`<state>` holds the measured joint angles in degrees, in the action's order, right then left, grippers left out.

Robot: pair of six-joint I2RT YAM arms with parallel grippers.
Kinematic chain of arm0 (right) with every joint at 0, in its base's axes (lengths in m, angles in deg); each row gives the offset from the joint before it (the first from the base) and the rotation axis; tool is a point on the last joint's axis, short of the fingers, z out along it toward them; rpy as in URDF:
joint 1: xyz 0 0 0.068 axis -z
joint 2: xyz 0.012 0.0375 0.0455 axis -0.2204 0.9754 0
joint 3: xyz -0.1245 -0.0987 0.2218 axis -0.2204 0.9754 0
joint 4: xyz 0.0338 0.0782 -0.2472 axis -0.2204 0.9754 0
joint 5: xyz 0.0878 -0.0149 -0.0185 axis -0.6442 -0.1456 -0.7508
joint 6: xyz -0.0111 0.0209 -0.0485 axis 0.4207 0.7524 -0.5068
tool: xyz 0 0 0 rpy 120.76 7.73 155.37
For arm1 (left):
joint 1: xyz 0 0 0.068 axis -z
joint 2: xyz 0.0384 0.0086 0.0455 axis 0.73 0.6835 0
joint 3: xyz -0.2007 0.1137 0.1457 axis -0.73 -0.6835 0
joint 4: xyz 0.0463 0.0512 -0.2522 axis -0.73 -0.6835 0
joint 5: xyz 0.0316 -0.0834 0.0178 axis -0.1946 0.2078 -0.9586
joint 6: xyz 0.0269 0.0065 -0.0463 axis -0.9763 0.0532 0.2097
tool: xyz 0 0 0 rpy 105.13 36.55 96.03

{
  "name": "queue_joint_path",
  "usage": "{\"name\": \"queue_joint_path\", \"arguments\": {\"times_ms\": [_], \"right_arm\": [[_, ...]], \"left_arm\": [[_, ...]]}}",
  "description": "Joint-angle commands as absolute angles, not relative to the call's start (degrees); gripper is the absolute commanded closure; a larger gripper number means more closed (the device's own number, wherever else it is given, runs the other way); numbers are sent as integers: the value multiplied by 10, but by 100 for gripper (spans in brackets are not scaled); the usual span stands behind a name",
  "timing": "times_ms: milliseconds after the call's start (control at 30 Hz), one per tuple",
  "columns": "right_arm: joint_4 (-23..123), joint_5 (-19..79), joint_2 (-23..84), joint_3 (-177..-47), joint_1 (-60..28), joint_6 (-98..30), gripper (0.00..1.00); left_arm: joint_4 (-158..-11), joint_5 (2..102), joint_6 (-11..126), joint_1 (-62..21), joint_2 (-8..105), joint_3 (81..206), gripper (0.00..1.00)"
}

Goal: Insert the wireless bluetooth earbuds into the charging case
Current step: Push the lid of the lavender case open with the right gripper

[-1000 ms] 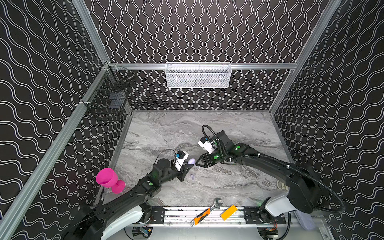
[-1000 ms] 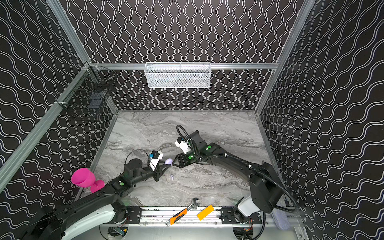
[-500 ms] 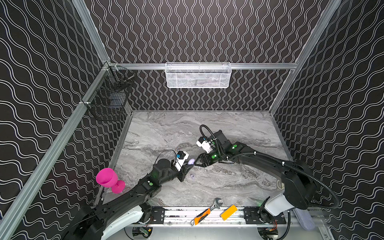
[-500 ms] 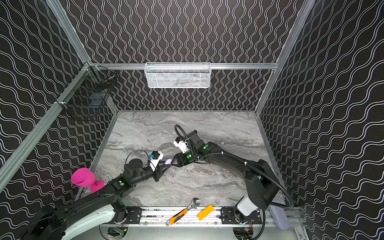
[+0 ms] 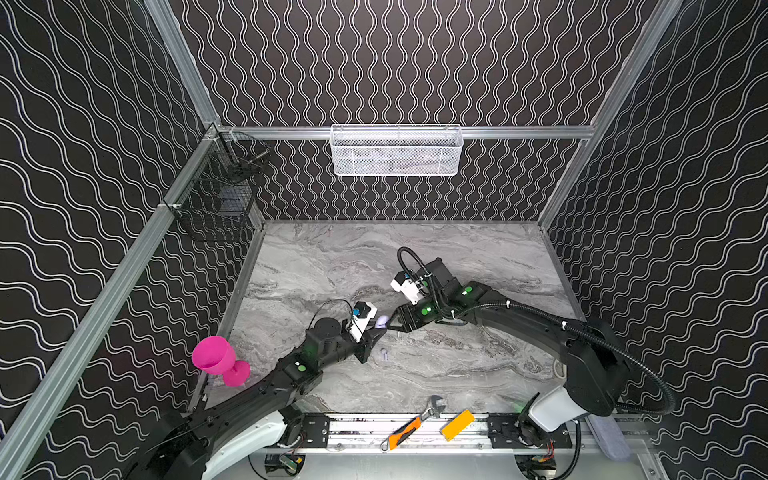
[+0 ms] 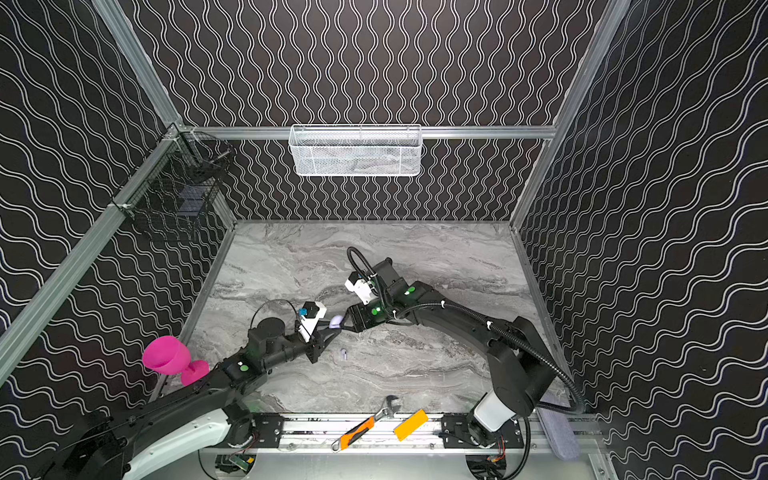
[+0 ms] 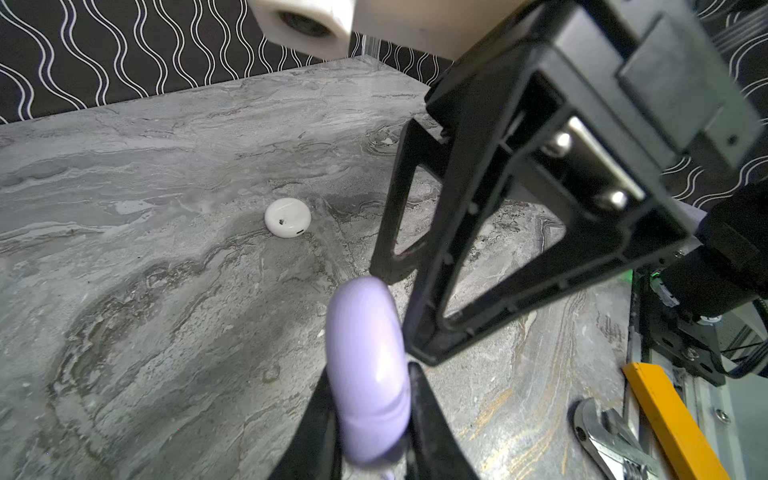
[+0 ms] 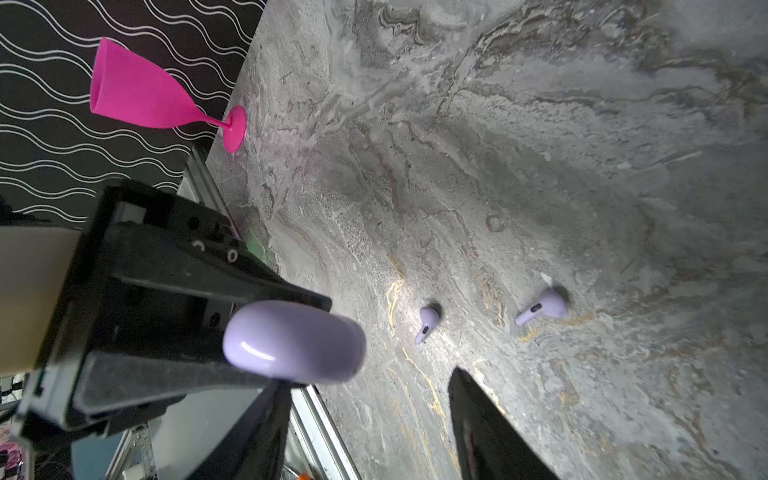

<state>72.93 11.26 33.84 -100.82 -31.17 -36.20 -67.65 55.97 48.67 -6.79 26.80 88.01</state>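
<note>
**Mia:** Why does the left gripper (image 5: 375, 332) squeeze the lavender charging case (image 8: 295, 340)?

**Ben:** It holds the case up off the table, on its edge. I think that lets the other arm get at the lid. The lid looks shut.

**Mia:** And the right gripper (image 8: 370, 380)?

**Ben:** Its jaws stand apart with nothing in them, right beside the case. I think it wants to flip the lid up.

**Mia:** Where are the lavender earbuds (image 8: 428, 322)?

**Ben:** Two lie on the table near each other, close to the held case. They are not in yet. I see no white ones.

**Mia:** What about the room?

**Ben:** It has black walls (image 5: 374, 62) with white wavy lines and a grey marble table (image 5: 415, 257). A white mesh basket (image 5: 397, 151) hangs at the back. A pink goblet (image 5: 216, 361) stands by the left wall. A white charging case (image 7: 288, 217) sits shut, well apart.
</note>
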Motion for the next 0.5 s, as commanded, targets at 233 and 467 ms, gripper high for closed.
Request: {"name": "queue_joint_path", "arguments": {"times_ms": [233, 467], "right_arm": [[723, 129, 335, -1017, -304, -369, 38], [725, 129, 328, -1017, -301, -367, 40]], "left_arm": [[-650, 581, 482, -66, 268, 880, 93], [-653, 577, 482, -66, 266, 880, 93]]}}
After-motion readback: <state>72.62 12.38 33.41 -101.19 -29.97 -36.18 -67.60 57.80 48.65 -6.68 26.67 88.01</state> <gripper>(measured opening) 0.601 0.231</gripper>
